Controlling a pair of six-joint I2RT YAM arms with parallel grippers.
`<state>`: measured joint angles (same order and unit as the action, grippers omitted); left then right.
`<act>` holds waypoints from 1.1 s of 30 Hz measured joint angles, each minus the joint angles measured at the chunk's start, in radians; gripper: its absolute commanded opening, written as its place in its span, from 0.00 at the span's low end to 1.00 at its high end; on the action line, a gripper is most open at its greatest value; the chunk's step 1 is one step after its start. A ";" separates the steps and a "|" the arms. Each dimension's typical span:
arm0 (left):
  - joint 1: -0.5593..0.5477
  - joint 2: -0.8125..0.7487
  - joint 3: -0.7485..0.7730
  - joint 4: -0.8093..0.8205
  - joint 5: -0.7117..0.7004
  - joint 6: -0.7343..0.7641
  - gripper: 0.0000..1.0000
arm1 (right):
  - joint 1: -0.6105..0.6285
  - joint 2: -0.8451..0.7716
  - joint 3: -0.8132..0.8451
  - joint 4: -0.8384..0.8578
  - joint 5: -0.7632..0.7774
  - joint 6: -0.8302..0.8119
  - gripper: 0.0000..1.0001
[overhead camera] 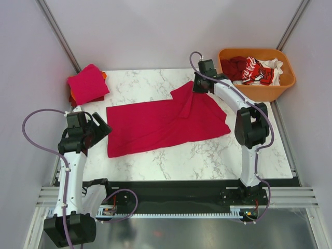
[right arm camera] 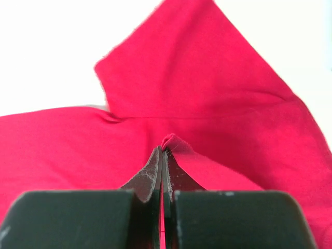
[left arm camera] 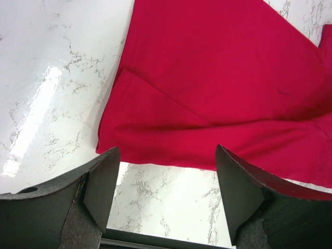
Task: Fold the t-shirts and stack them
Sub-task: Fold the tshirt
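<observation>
Pinching a seemingly thin fold of the shirt (overhead camera: 161, 124), the closed right gripper (right arm camera: 162, 151) may lose it; the left gripper (left arm camera: 165, 150) is wide open, empty.

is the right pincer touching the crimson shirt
Touching. The right wrist view shows the right pincer closed on a small fold of the crimson shirt, cloth bunched at its tips.

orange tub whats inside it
A dark red shirt, a red shirt with white print and a white one, all crumpled. They cover the tub floor, so anything beneath is hidden.
</observation>
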<state>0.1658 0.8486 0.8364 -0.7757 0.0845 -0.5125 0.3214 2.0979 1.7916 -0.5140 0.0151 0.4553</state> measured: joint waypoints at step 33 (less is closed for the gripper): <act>-0.018 0.286 -0.021 0.007 -0.068 -0.032 0.81 | -0.077 -0.381 -0.533 -0.018 0.143 0.013 0.98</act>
<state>0.1482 1.1351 0.8158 -0.7685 0.0162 -0.5446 0.2447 1.7172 1.2583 -0.5320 0.1585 0.4686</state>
